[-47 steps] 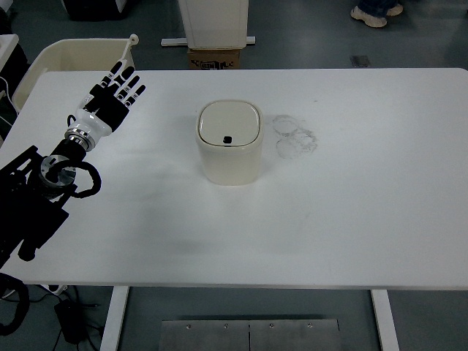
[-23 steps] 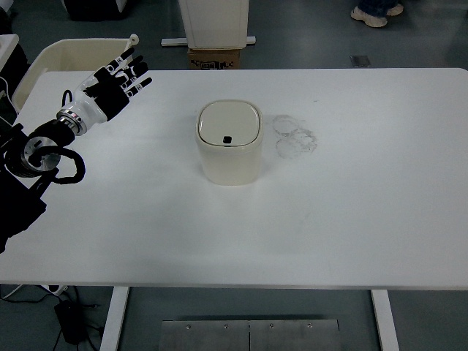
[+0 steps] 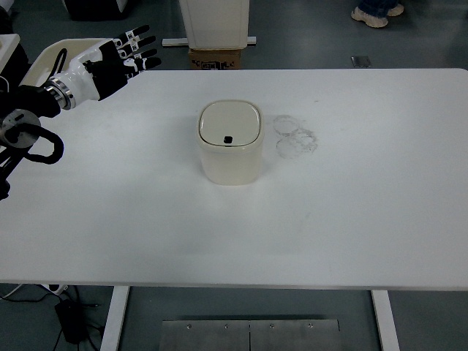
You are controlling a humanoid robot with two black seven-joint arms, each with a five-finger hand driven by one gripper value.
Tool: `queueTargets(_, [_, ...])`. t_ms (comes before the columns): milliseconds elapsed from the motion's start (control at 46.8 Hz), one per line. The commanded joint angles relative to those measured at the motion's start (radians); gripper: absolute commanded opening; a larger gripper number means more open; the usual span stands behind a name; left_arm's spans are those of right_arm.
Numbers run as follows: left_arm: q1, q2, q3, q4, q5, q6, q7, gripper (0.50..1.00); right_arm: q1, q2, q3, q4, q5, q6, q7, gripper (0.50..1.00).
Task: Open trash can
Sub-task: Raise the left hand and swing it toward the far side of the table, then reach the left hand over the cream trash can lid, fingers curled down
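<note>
Far left, the left arm comes in over the table's [image 3: 146, 219] left edge, black cable looped beside it, and the left hand [image 3: 110, 58] hangs above the far left corner. Its fingers [image 3: 139, 50] are spread straight out, pointing right, gripping nothing at all. Just behind that corner a pale bin [image 3: 73, 51] sits off the table, partly hidden by the hand.

Moving along to the middle: there is the trash can [image 3: 229, 142], cream-coloured and square with rounded corners, standing upright a little nearer the far edge than the near one. Its lid [image 3: 229, 123] lies flat and shut, with a small dark button [image 3: 227, 140] near its front rim. No brand or writing can be read on it.

Just right of the can, faint ring-shaped smudges [image 3: 295, 135] mark the white surface. Beyond the far edge, a cardboard box [image 3: 215, 58] on the floor carries print too blurred to read. Far right corner, a person's shoes [image 3: 374, 14].
</note>
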Motion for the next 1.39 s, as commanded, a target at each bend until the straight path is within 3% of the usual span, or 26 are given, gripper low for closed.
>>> queueTargets(0, [-0.04, 0.025, 0.06, -0.022, 0.01, -0.001, -0.001, 1.0, 0.0, 0.0, 0.0, 0.0, 0.0, 0.0, 0.0, 0.993])
queueTargets(663, [-0.238, 0.169, 0.282, -0.219, 0.181, -0.018, -0.001, 1.0, 0.0, 0.0, 0.0, 0.0, 0.0, 0.0, 0.0, 0.993])
queueTargets(876, [-0.298, 0.2, 0.341, -0.28, 0.21, -0.066, -0.001, 1.0, 0.0, 0.0, 0.001, 0.0, 0.0, 0.0, 0.0, 0.993])
queueTargets(1048, [-0.347, 0.203, 0.401, -0.306, 0.241, -0.133, 0.002, 1.0, 0.0, 0.0, 0.0, 0.0, 0.0, 0.0, 0.0, 0.993])
queueTargets(1368, [-0.426, 0.136, 0.505, -0.337, 0.365, -0.151, 0.014, 1.0, 0.0, 0.0, 0.001, 0.0, 0.0, 0.0, 0.0, 0.993])
